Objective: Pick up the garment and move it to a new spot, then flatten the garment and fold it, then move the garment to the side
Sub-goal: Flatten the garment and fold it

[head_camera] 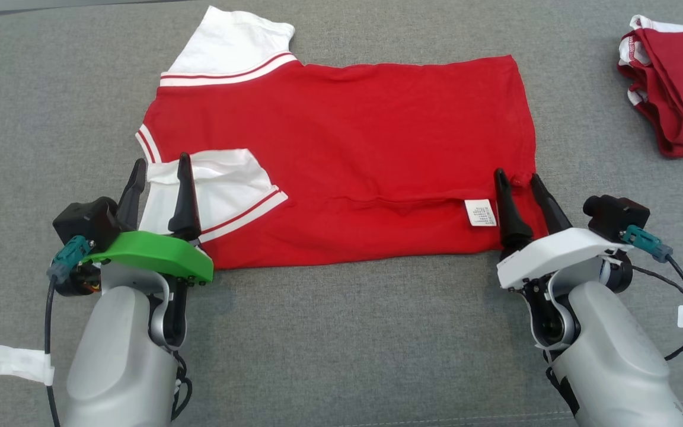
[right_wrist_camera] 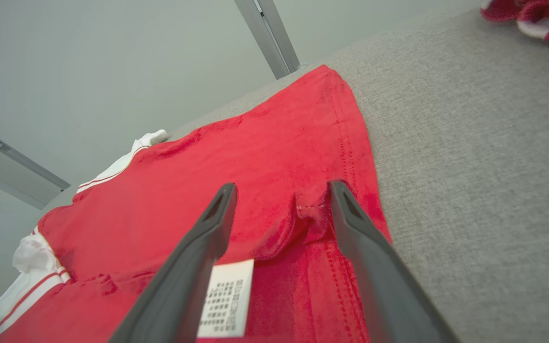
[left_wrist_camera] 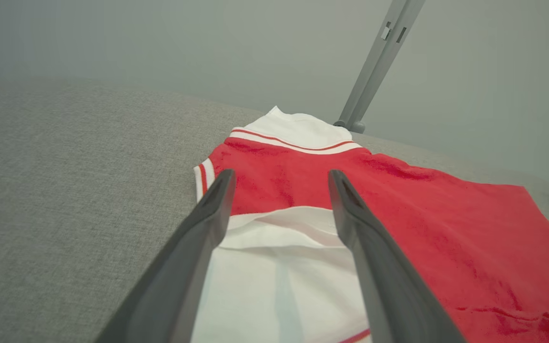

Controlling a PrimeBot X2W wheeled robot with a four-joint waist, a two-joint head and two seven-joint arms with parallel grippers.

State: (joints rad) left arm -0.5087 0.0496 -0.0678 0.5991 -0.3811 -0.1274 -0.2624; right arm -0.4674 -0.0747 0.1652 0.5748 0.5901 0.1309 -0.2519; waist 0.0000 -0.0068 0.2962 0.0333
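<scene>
Grey cloth surface carries the red shirt, long axis running left to right just ahead of both arms. I read the left gripper wide open over the folded white sleeve, the right gripper wide open at the hem corner beside the label; neither holds cloth. Each arm serves its own end.

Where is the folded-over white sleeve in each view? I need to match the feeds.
Head view: folded-over white sleeve, left of centre, at the left gripper.
Left wrist view: bottom centre, between that gripper's fingers.
Right wrist view: lower left edge.
Shared landmark: the far white sleeve.
</scene>
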